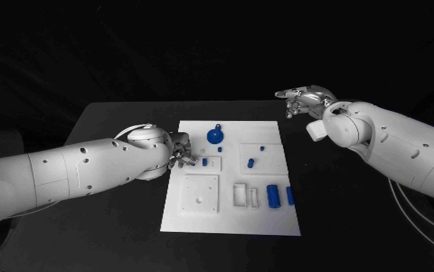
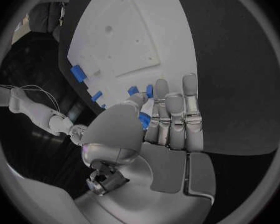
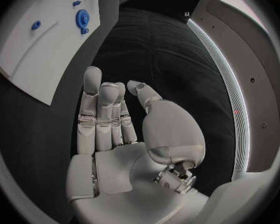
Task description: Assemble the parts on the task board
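Bare black worktop (image 1: 118, 118) around task board (image 1: 262, 222), left hand (image 1: 178, 151) blocking its left edge, right hand (image 1: 303, 101) clear beyond far-right corner

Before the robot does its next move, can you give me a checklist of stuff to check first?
1. Left hand is at the task board's left edge: ok.
2. Left hand holds a small blue part: it looks pinched between thumb and fingers, but the grip is partly hidden, so cannot tell.
3. Right hand holds nothing, fingers apart: ok.
4. Right hand is away from the board, over the black table: ok.
5. Blue round part lies on the board near its far end: ok.
6. Two blue cylinders lie on the board's right side: ok.
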You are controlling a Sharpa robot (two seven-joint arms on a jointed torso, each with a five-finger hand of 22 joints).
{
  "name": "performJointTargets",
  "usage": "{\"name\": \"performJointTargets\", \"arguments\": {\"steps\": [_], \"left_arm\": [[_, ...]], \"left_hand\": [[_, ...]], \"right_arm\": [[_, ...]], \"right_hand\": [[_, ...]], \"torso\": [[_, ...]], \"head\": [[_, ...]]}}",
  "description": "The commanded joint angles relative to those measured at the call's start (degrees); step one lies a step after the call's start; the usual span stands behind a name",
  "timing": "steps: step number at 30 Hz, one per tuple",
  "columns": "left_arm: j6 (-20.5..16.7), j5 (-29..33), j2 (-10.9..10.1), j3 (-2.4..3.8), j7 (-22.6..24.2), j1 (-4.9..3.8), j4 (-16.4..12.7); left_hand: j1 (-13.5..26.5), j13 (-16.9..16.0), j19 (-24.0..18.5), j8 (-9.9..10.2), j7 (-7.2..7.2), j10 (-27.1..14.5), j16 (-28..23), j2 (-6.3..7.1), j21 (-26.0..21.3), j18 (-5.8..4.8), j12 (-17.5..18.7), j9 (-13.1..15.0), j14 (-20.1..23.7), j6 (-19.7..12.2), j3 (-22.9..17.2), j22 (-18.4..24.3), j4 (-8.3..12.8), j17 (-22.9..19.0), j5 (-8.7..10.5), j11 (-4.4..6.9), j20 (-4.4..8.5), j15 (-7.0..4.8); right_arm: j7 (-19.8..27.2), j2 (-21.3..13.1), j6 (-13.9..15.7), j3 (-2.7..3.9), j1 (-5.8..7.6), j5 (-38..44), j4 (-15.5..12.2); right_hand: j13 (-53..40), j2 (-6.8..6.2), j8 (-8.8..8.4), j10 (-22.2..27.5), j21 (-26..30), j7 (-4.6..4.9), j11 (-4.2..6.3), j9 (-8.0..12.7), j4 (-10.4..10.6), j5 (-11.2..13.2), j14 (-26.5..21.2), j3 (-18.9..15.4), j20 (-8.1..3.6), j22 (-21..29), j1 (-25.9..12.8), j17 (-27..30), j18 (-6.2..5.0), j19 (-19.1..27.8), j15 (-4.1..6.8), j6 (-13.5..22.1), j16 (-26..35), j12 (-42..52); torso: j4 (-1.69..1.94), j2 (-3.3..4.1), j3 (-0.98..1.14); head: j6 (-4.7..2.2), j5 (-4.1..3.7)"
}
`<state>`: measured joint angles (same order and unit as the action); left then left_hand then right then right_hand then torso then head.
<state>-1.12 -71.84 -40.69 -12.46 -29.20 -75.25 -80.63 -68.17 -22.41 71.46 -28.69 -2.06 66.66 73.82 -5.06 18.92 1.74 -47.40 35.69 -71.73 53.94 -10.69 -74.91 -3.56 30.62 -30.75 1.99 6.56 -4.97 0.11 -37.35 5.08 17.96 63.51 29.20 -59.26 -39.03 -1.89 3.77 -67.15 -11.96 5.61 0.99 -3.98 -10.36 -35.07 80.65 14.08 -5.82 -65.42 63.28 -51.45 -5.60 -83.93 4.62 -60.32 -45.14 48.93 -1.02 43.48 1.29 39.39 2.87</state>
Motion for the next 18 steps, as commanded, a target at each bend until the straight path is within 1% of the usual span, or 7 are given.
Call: {"name": "performJointTargets", "arguments": {"steps": [1, 6, 8, 12, 14, 16, 18], "left_arm": [[1.5, 1.6, 0.2, -0.20, 0.5, 0.28, -0.1], [1.2, 1.8, 0.3, -0.20, 0.3, 0.28, 0.0], [1.2, 1.9, 0.3, -0.20, 0.3, 0.28, 0.1], [1.1, 2.0, 0.3, -0.20, 0.2, 0.28, 0.2], [1.0, 2.0, 0.3, -0.20, 0.2, 0.28, 0.2], [0.9, 2.1, 0.3, -0.20, 0.1, 0.28, 0.3], [0.8, 2.2, 0.3, -0.20, 0.1, 0.28, 0.4]], "left_hand": [[-0.9, 0.2, 0.3, 0.4, 0.26, -0.1, -0.4, 0.50, -0.6, 0.15, 0.3, -0.3, 0.2, 0.2, -6.8, -1.0, 6.2, -0.2, 0.48, 0.23, -0.34, -0.16], [0.4, 0.2, 0.6, 0.4, 0.56, -0.1, -0.5, 1.45, -0.9, 0.04, 0.4, -0.3, 0.2, 0.0, -5.3, -0.9, 4.2, -0.3, 1.13, 0.28, -0.39, -0.15], [-0.1, 0.4, 0.8, 0.3, 0.66, 0.0, -0.6, 1.79, -1.4, -0.12, 0.5, -0.3, 0.1, -0.1, -4.9, -0.8, 2.8, -0.4, 1.21, 0.35, -0.28, -0.24], [-0.6, 0.5, 1.1, 0.2, 0.71, 0.0, -0.6, 2.24, -2.0, -0.20, 0.6, -0.4, 0.1, 0.0, -4.6, -0.9, 1.6, -0.5, 1.30, 0.37, -0.24, -0.27], [-0.7, 0.5, 1.2, 0.1, 0.77, 0.0, -0.6, 2.54, -2.0, -0.21, 0.6, -0.4, 0.1, 0.0, -4.5, -0.9, 1.7, -0.5, 1.36, 0.39, -0.25, -0.27], [-0.7, 0.5, 1.3, 0.1, 1.00, 0.2, -0.6, 3.49, -2.1, -0.23, 0.6, -0.4, 0.0, 0.1, -3.7, -0.9, 1.8, -0.5, 2.29, 0.47, -0.22, -0.32], [-1.0, 0.6, 1.4, 0.2, 1.04, 0.3, -0.7, 3.42, -2.3, -0.31, 0.7, -0.5, -0.1, 0.2, -3.1, -0.9, 1.5, -0.6, 2.62, 0.51, -0.17, -0.36]], "right_arm": [[0.2, -0.1, -0.7, 0.05, -0.05, 0.0, 0.2], [0.3, -0.1, -0.4, 0.05, -0.13, 0.2, 0.2], [0.3, -0.2, -0.4, 0.05, -0.17, 0.3, 0.2], [0.0, -0.2, -0.3, 0.05, -0.23, 1.1, 0.2], [-0.2, -0.2, -0.3, 0.05, -0.25, 1.5, 0.2], [-0.3, -0.2, -0.2, 0.05, -0.28, 1.8, 0.2], [-0.4, -0.2, -0.3, 0.05, -0.29, 1.9, 0.2]], "right_hand": [[0.1, -0.05, -0.18, 0.3, 0.0, 0.27, -0.12, 0.0, 0.1, -0.1, 0.0, -0.3, 0.17, 0.1, -0.7, 0.1, -0.09, -1.9, -0.05, 0.1, 0.2, 0.3], [0.1, -0.02, -0.16, 0.3, 0.0, 0.26, -0.10, 0.0, -0.2, -0.1, 0.0, -0.2, 0.16, 0.1, -0.2, 0.1, -0.09, -1.9, -0.03, 0.1, 0.3, 0.2], [0.1, -0.02, -0.16, 0.3, 0.0, 0.26, -0.10, 0.0, -0.2, -0.1, 0.0, -0.2, 0.16, 0.1, -0.2, 0.1, -0.09, -1.9, -0.03, 0.1, 0.3, 0.2], [0.1, -0.01, -0.17, 0.3, 0.0, 0.28, -0.10, 0.0, -0.2, -0.2, 0.0, -0.1, 0.16, 0.1, -0.3, 0.1, -0.10, -1.9, -0.03, 0.1, 0.2, 0.2], [0.1, 0.00, -0.18, 0.3, 0.0, 0.29, -0.10, 0.0, -0.2, -0.3, 0.1, 0.0, 0.16, 0.1, -0.3, 0.1, -0.10, -1.9, -0.03, 0.1, 0.2, 0.2], [0.1, 0.00, -0.18, 0.3, 0.0, 0.29, -0.10, 0.0, -0.2, -0.3, 0.1, 0.0, 0.16, 0.1, -0.3, 0.1, -0.10, -1.9, -0.03, 0.1, 0.2, 0.2], [0.1, -0.04, -0.17, 0.3, 0.0, 0.29, -0.10, 0.0, -0.2, -0.3, 0.1, 0.1, 0.16, 0.1, -0.3, 0.1, -0.10, -1.9, -0.03, 0.1, 0.2, 0.2]], "torso": [[0.02, 0.01, -0.06], [0.00, -0.04, -0.06], [-0.02, -0.03, -0.06], [-0.02, -0.02, -0.06], [-0.01, -0.02, -0.05], [-0.02, -0.01, -0.05], [-0.01, -0.01, -0.05]], "head": [[-0.06, -0.03], [-0.12, 0.00], [-0.05, 0.05], [-0.19, 0.00], [-0.14, -0.12], [-0.23, -0.13], [-0.37, -0.38]]}}
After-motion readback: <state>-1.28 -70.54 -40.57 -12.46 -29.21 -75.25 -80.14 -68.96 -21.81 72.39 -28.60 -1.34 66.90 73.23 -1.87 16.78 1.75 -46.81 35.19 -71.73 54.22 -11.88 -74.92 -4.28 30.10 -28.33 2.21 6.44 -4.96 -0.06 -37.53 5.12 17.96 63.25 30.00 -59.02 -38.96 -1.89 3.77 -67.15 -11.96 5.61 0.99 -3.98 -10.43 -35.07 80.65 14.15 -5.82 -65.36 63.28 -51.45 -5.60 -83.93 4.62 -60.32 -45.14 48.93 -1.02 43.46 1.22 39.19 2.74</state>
